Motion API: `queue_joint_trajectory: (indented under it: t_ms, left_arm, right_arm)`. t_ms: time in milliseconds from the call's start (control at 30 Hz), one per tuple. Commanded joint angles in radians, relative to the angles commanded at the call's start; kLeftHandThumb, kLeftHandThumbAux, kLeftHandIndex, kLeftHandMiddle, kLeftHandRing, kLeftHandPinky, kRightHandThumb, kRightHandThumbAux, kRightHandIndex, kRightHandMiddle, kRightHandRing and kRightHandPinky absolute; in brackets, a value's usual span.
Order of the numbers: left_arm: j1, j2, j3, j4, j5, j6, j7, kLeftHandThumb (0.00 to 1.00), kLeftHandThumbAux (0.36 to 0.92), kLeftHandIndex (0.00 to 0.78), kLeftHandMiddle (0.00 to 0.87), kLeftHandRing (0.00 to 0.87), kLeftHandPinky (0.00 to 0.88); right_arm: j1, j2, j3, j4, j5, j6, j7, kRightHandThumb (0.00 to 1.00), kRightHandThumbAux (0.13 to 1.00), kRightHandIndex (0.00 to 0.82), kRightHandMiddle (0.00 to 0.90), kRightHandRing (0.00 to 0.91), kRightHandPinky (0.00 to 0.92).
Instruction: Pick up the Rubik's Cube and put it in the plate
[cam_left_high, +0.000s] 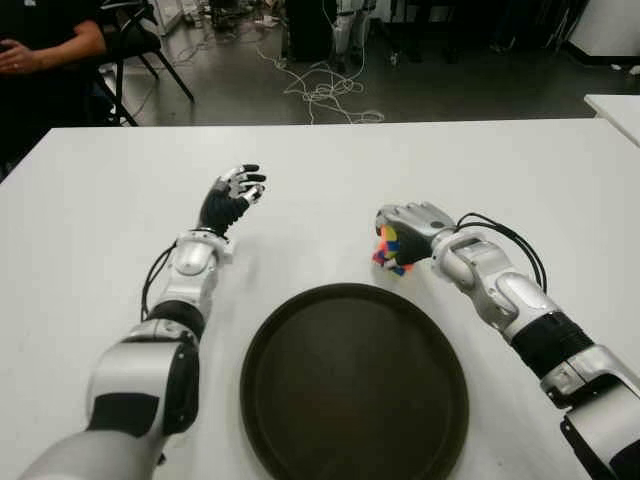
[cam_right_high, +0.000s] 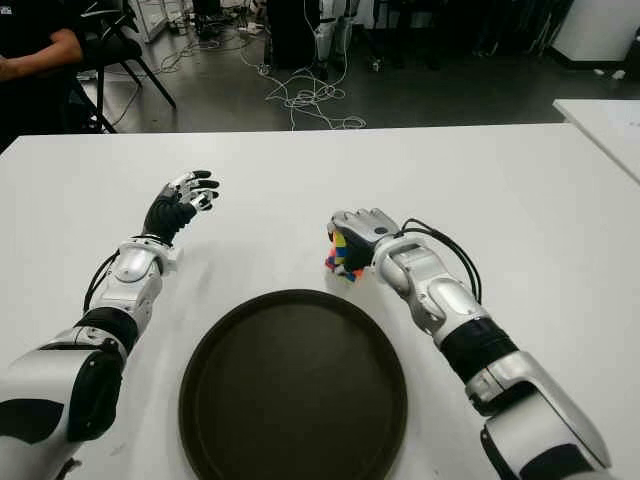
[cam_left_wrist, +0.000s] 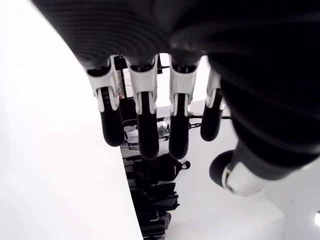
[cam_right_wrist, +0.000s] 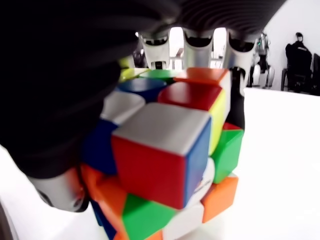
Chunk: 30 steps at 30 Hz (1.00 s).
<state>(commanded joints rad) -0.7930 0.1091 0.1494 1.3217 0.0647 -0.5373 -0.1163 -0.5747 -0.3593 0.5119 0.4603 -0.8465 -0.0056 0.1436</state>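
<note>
The Rubik's Cube (cam_left_high: 388, 250) is a scrambled multicolour cube on the white table (cam_left_high: 90, 210), just beyond the far right rim of the dark round plate (cam_left_high: 354, 385). My right hand (cam_left_high: 408, 232) is curled over it from the right, fingers wrapped on its top and sides; the right wrist view shows the Rubik's Cube (cam_right_wrist: 165, 160) filling the palm, its bottom still at the table. My left hand (cam_left_high: 232, 196) hovers over the table to the left of the plate, fingers relaxed and spread, holding nothing.
A second white table (cam_left_high: 618, 108) corner shows at the far right. A seated person (cam_left_high: 40, 50) and chairs are beyond the table's far left edge. Cables (cam_left_high: 320, 90) lie on the floor behind.
</note>
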Motion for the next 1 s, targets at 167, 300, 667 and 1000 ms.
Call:
queue_joint_trajectory:
  t_ms: [167,300,667,1000]
  left_arm:
    - [0.001,0.001,-0.003,0.0,0.003,-0.001,0.004,0.063,0.689,0.238,0.287,0.258,0.249]
    - [0.001,0.002,-0.003,0.0,0.002,0.0,0.003,0.063,0.686,0.233,0.281,0.253,0.246]
    - [0.0,0.002,-0.002,0.0,0.0,0.005,0.004,0.085,0.681,0.229,0.284,0.255,0.244]
    - [0.001,0.002,0.004,0.001,-0.005,0.001,-0.001,0.087,0.673,0.233,0.293,0.262,0.253]
  right_arm:
    - [0.007,0.007,-0.012,-0.012,0.007,0.022,-0.006,0.699,0.732,0.416,0.603,0.638,0.629]
    - [0.008,0.009,-0.02,-0.025,0.011,0.036,0.0,0.7,0.732,0.415,0.608,0.644,0.633]
    - [-0.002,-0.018,-0.03,-0.04,0.0,0.029,-0.016,0.813,0.7,0.373,0.54,0.547,0.535]
    - [0.15,-0.106,-0.197,-0.43,0.014,0.033,-0.08,0.826,0.698,0.371,0.494,0.465,0.482]
